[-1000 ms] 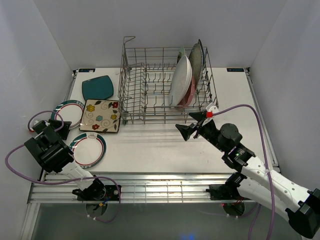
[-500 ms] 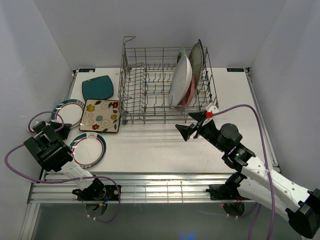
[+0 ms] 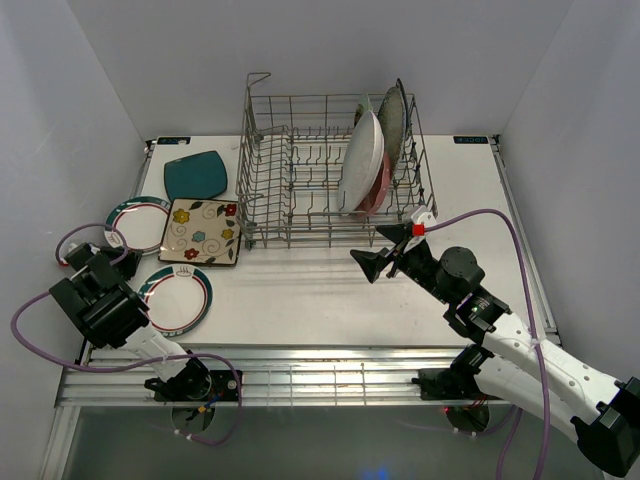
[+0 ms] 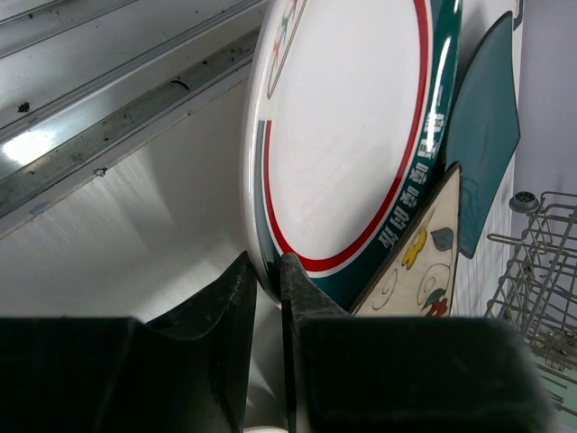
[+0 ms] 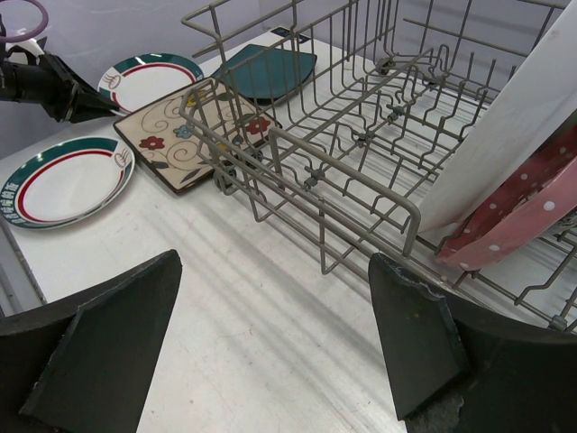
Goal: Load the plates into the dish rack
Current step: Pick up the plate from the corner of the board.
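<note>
A white round plate [image 3: 178, 298] [image 4: 352, 135] with a green and red rim lies at the near left. My left gripper [image 3: 140, 288] [image 4: 266, 280] is shut on the near rim of a second rimmed plate behind it, one finger over and one under. A floral square plate [image 3: 202, 231] [image 4: 415, 262] and a teal square plate [image 3: 195, 175] lie beyond the near plate. The dish rack [image 3: 330, 98] [image 5: 361, 135] holds a big white plate [image 3: 360, 165], a pink dotted plate [image 5: 523, 216] and a speckled plate [image 3: 392, 115] upright at its right end. My right gripper [image 3: 378, 250] [image 5: 275, 271] hangs open over bare table before the rack.
The rack's left and middle tines stand bare. White walls close in the table on the left, right and back. A metal rail [image 3: 300, 385] runs along the near edge, just below the near rimmed plate. Purple cables loop off both arms.
The left jaws have closed in on the back rimmed plate's rim, and the left arm has shifted slightly toward the near edge. The right arm has not moved.
</note>
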`<state>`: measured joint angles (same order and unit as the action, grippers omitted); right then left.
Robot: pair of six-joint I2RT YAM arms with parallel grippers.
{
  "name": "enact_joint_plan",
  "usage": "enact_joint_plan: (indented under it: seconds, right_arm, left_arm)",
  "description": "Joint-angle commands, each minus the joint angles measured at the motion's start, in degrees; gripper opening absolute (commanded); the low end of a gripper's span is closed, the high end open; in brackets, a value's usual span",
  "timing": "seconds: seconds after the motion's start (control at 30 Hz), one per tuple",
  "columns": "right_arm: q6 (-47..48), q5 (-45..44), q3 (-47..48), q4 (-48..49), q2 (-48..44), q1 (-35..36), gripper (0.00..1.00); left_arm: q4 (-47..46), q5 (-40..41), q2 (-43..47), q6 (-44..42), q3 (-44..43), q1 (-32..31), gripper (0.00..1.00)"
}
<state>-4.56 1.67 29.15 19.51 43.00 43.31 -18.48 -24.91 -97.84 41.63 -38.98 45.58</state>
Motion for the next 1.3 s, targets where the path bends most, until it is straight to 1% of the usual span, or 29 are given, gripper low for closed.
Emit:
enact_joint_plan:
  seconds: [0.0, 0.2, 0.27, 0.5, 0.8, 0.83, 0.87, 0.93, 1.27]
  right_arm:
    - [-0.6, 0.5, 0.5, 2.3, -0.5, 0.2, 0.90]
    - [-0.6, 0.8, 0.7, 2.3, -0.1, 0.2, 0.90]
    - [-0.6, 0.7, 0.7, 2.3, 0.1, 0.2, 0.90]
    - [-0.6, 0.7, 0.8, 2.1, 0.2, 0.2, 0.90]
    - [-0.6, 0.8, 0.9, 2.0, 0.3, 0.2, 0.90]
    - [-0.6, 0.8, 0.9, 2.0, 0.3, 0.2, 0.90]
    - [-0.6, 0.8, 0.9, 2.0, 0.4, 0.2, 0.90]
    - [-0.6, 0.9, 0.9, 2.0, 0.3, 0.2, 0.90]
    - [-0.6, 1.1, 1.1, 2.0, 0.0, 0.2, 0.90]
  left_arm:
    - [-1.2, -0.8, 4.8, -0.4, 1.1, 0.4, 0.25]
    - [-2.2, -0.1, 8.9, -0.8, 2.5, 0.4, 0.25]
    - [-2.3, 0.4, 9.9, -1.1, 3.0, 0.5, 0.22]
    - [-2.7, 1.2, 13.9, -1.9, 4.2, 0.4, 0.21]
    - [-2.8, 3.1, 18.4, -3.0, 5.3, 0.5, 0.16]
    - [-2.7, 3.1, 18.7, -3.0, 5.5, 0.5, 0.14]
    - [-2.7, 3.1, 19.1, -3.0, 5.5, 0.5, 0.11]
    - [-2.6, 2.9, 19.4, -3.0, 5.4, 0.5, 0.00]
    - [-2.7, 3.4, 23.0, -3.0, 6.2, 1.1, 0.00]
